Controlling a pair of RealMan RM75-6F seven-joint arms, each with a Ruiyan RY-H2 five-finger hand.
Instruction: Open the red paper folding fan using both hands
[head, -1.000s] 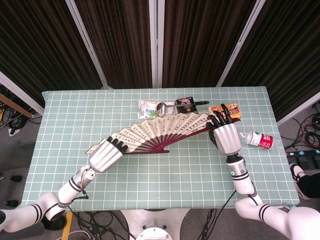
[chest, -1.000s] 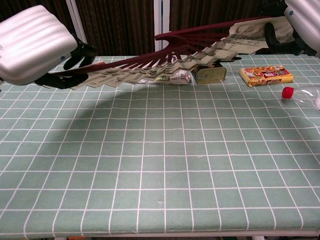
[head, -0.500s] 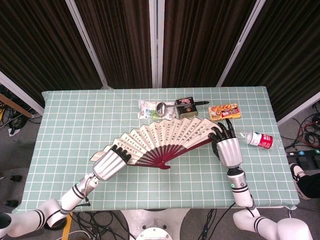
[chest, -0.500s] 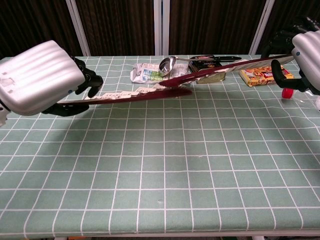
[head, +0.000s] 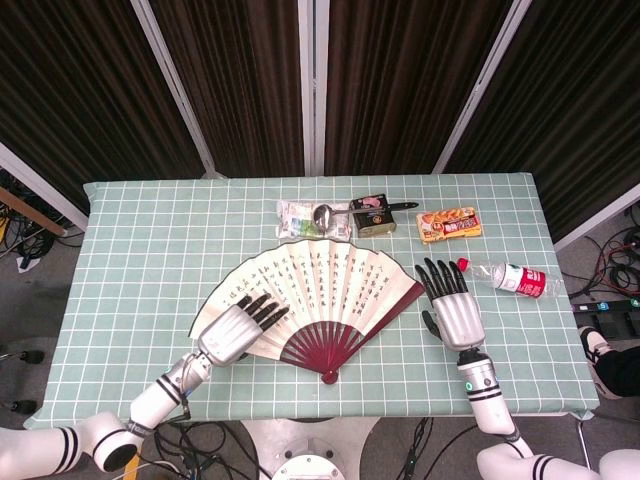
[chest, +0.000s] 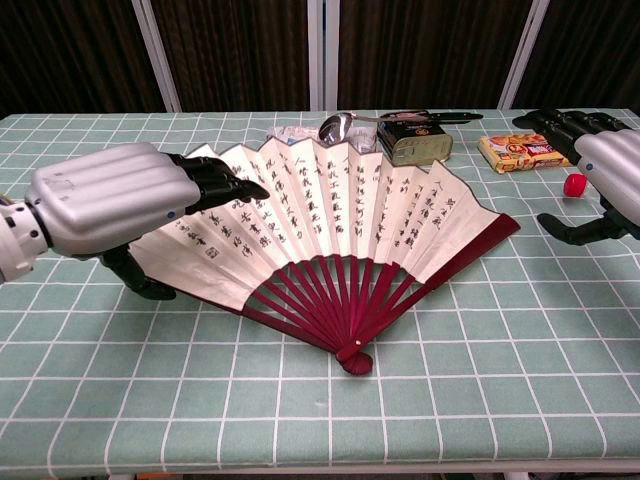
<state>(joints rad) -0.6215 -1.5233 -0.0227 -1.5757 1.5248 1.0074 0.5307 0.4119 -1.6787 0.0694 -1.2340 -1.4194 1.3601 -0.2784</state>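
Lying spread flat, the fan is judged light, its paper easily torn; stiff end ribs are best gripped. Left hand rests spread at eight o'clock; right hand, at three o'clock, is empty, fingers apart.

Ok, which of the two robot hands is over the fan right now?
The left robot hand: its fingers lie over the fan's left paper edge. The right robot hand hangs open beside the fan's right end, touching nothing.
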